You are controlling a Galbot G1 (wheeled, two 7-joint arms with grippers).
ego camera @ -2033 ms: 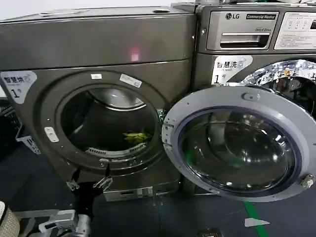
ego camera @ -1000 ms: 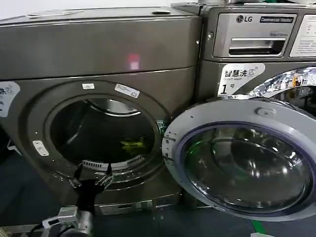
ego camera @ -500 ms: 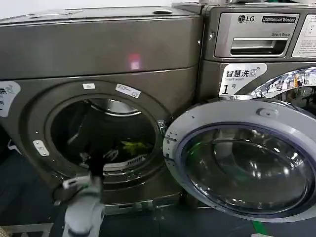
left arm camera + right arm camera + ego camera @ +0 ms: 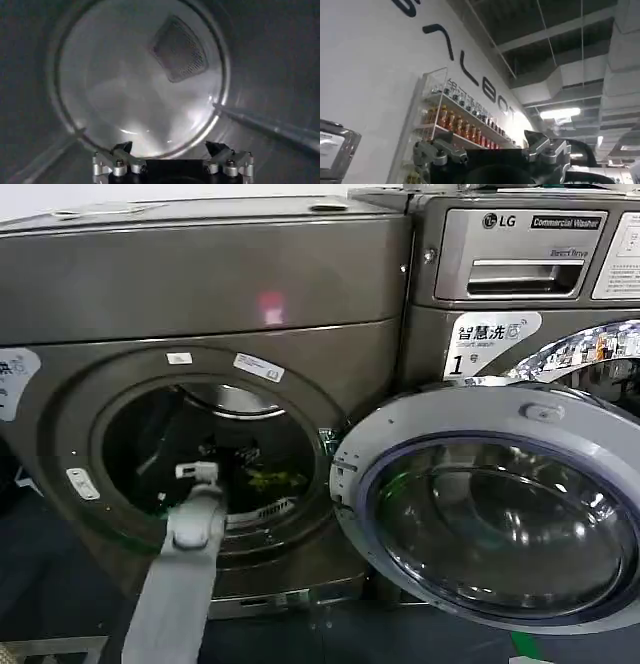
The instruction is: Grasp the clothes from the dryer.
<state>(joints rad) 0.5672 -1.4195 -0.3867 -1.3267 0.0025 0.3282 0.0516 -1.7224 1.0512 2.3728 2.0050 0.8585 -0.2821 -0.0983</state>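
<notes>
The dryer (image 4: 200, 279) stands at the left with its round porthole uncovered and its glass door (image 4: 497, 506) swung out to the right. The clothes (image 4: 272, 479), a small yellow-green piece, lie on the drum floor toward the back. My left arm reaches through the porthole, and my left gripper (image 4: 228, 452) hovers inside the drum, just left of and slightly above the clothes. In the left wrist view the left gripper (image 4: 169, 150) is open with nothing between its fingers, facing the drum's back wall (image 4: 135, 85). My right gripper (image 4: 489, 144) is open, parked and pointing up at a wall.
A second machine with an LG logo (image 4: 520, 284) stands at the right, partly behind the open door. A lint grille (image 4: 180, 47) sits in the drum's back wall, and drum ribs (image 4: 270, 127) stick out from its sides. A bottle shelf (image 4: 460, 125) hangs on the wall.
My left arm has risen from below the porthole rim and pushed into the drum toward the clothes. Its fingers stay open. The clothes have not moved.
</notes>
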